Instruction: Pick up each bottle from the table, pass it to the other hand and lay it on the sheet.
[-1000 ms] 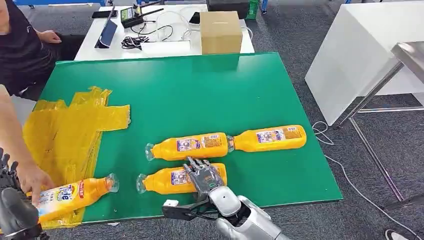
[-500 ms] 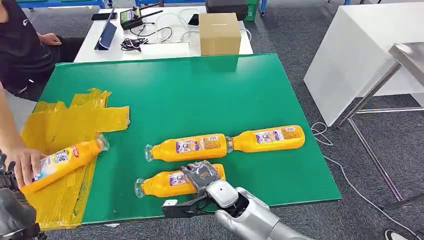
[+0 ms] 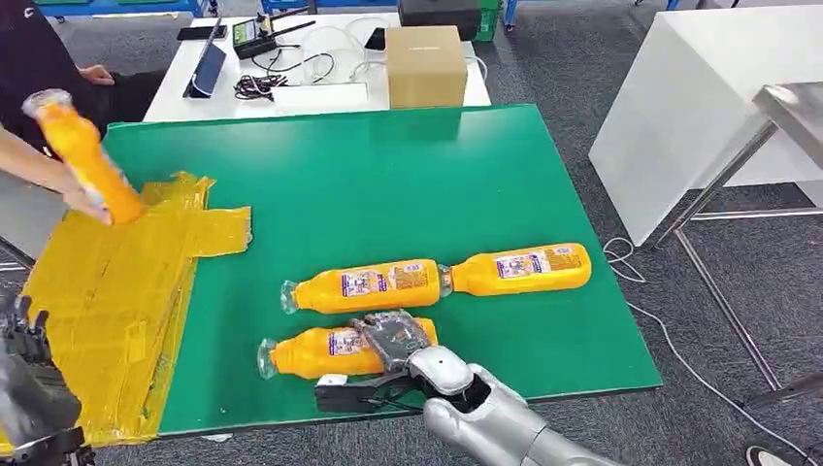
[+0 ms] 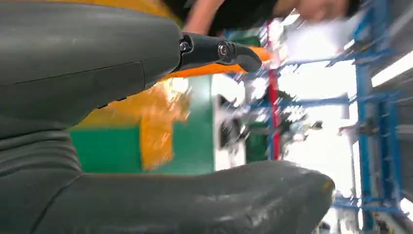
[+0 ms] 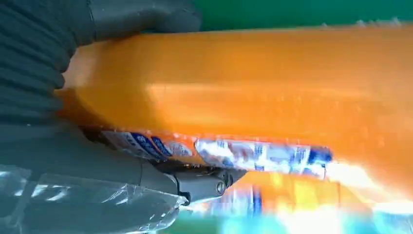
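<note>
Three orange bottles lie on the green table (image 3: 388,165). My right hand (image 3: 392,339) grips the nearest bottle (image 3: 309,353) around its label end, with its cap pointing left. In the right wrist view this bottle (image 5: 253,87) sits between the thumb and the fingers (image 5: 195,184). Just beyond it lie a second bottle (image 3: 367,285) and a third bottle (image 3: 524,269), end to end. The yellow sheet (image 3: 116,291) covers the table's left side. A person's hand holds another bottle (image 3: 85,160) in the air above the sheet's far corner. My left hand (image 3: 24,388) hangs open at the lower left, holding nothing (image 4: 87,68).
A person in black sits at the far left. Behind the green table, a white table (image 3: 320,95) carries a cardboard box (image 3: 427,63), cables and devices. A white bench (image 3: 699,107) and a metal frame stand to the right, with a cable on the floor.
The person has lifted the bottle off the near end of the sheet and raised it up toward the far left. My right hand kept hold of the nearest bottle, which slid slightly left.
</note>
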